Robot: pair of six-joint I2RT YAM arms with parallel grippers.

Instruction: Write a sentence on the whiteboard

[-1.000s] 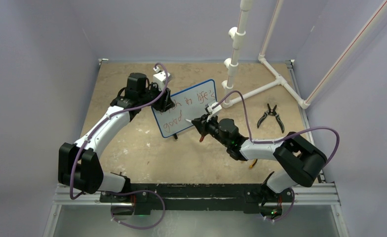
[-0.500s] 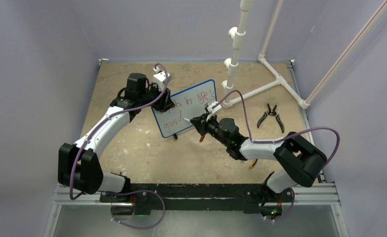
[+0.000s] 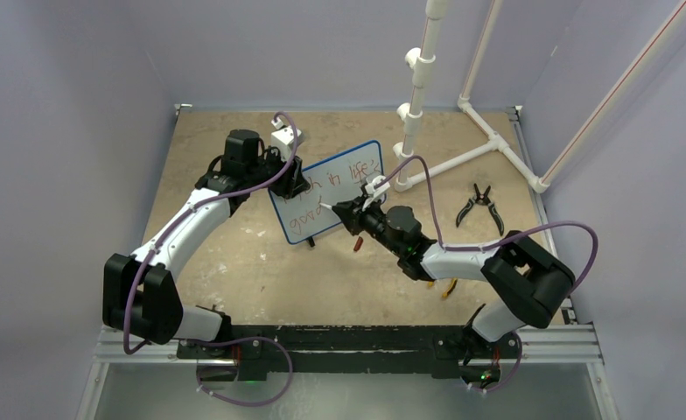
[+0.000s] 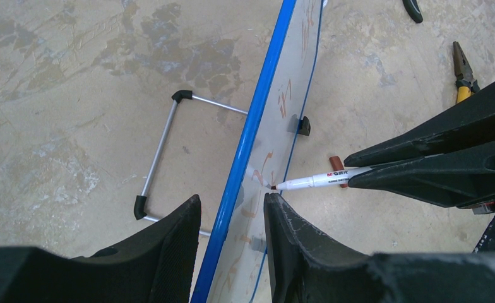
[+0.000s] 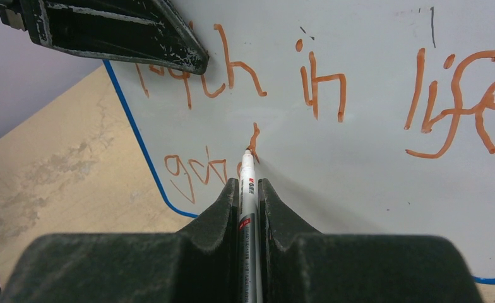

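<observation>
Top external view: the surface [image 3: 261,271] carries the board [image 3: 353,179] at mid-depth, left of centre, propped at a tilt between the two arms. The left wrist view shows its wire stand [image 4: 163,142] behind it.

Left tool [image 4: 230,205]: jaws about half open, set across the board's top edge near its left corner, one finger on the written face and the other behind. Judged a steadying grip.

Right tool [image 5: 249,183]: jaws nearly closed, clamped on a marker [image 5: 247,167] that points away along the finger line. The marker tip touches the board face.

Pliers [image 3: 481,206] lie well apart to the right, not involved.

Sentence [image 5: 324,88]: red handwriting in two lines. The upper line reads roughly "...th in life"; its start is hidden behind the left finger and its end runs out of frame. The lower line shows "goo", then an upright stroke just above the tip.

Step in hand, by judgement: lettering the lower line, mid-character, probably a "d". Writing is well along but not finished, with blank board to the right of the tip.

Next move calls for:
- steady tip pressure to close the stroke
- a clean lift, then a short shift right along the same line
- a firm left grip, so the tilted board does not give under the push
</observation>
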